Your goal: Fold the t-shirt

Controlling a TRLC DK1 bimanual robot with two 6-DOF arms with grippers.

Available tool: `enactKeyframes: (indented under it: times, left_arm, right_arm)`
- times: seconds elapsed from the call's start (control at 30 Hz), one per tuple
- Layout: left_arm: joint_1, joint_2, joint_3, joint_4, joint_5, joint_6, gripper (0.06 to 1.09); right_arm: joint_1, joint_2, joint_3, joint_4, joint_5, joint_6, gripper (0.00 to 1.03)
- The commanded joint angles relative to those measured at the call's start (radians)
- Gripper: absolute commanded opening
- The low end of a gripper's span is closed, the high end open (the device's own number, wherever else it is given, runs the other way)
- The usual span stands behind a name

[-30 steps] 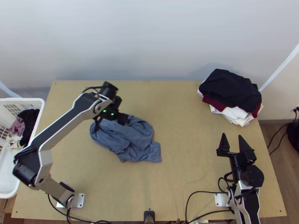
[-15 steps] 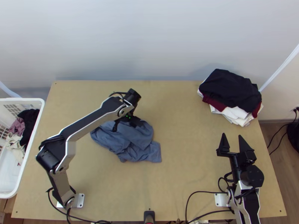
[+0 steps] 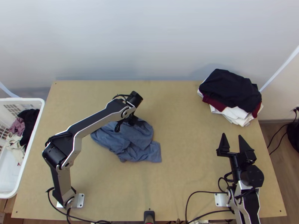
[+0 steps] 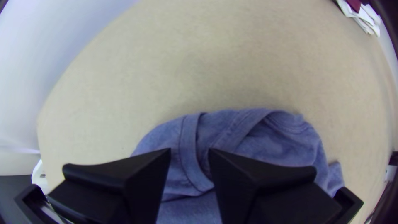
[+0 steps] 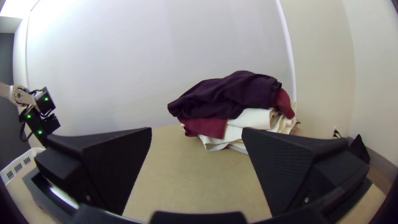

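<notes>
With the right tool (image 3: 232, 134) gaping wide above the table's (image 3: 187, 175) right side, the blue t-shirt (image 3: 136, 140) is lying bunched left of centre, the left tool (image 3: 130, 119) is hanging moderately parted over its far part, and a clothes stack (image 3: 230, 91) is resting far right.

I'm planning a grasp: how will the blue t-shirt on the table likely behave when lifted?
The blue t-shirt is probably floppy: it lies bunched in soft folds. Lifted at one spot, its overlapping layers would likely sag unevenly.
</notes>
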Motion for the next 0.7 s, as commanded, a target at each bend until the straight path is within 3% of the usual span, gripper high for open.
enactKeyframes:
  times: [0.0, 0.1, 0.4, 0.67]
  left_arm:
    - [0.016, 0.007, -0.043, 0.021, -0.010, 0.024, 0.22]
    - [0.025, -0.012, -0.066, 0.037, -0.010, 0.043, 0.10]
    - [0.061, -0.073, -0.078, 0.064, -0.010, 0.060, 0.10]
    - [0.061, -0.177, 0.070, 0.004, -0.010, 0.027, 0.10]
  right_arm:
    - [-0.003, -0.003, -0.006, -0.020, 0.001, 0.011, 0.98]
    - [-0.003, -0.003, -0.006, -0.018, 0.001, 0.011, 0.98]
    - [-0.003, -0.003, -0.006, -0.018, 0.001, 0.011, 0.98]
    - [-0.003, -0.003, -0.006, -0.018, 0.001, 0.011, 0.98]
